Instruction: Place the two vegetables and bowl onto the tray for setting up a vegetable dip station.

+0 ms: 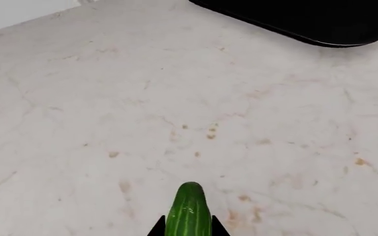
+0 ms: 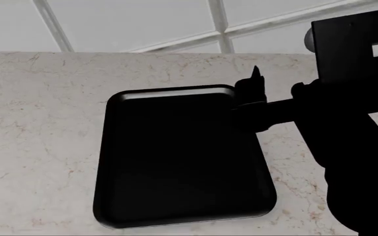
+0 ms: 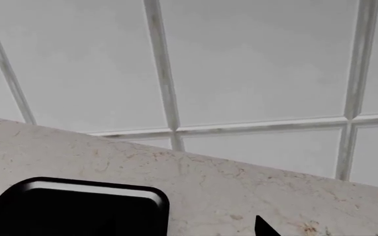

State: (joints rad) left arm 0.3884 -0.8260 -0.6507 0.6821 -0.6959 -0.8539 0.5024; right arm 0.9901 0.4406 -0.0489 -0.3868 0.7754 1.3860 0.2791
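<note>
Your left gripper (image 1: 188, 231) has its fingers clamped on the cucumber (image 1: 189, 211), held above the marble desk (image 1: 175, 123); the black tray (image 2: 182, 157) lies bare mid-desk; your right gripper (image 2: 255, 86) hovers at its far right corner, finger state unclear.

Left fingers (image 1: 189, 231) clamped; right arm (image 2: 346, 128) raised.

Tray (image 2: 175, 162) lies bare; right arm (image 2: 346, 128) overhangs its far corner
</note>
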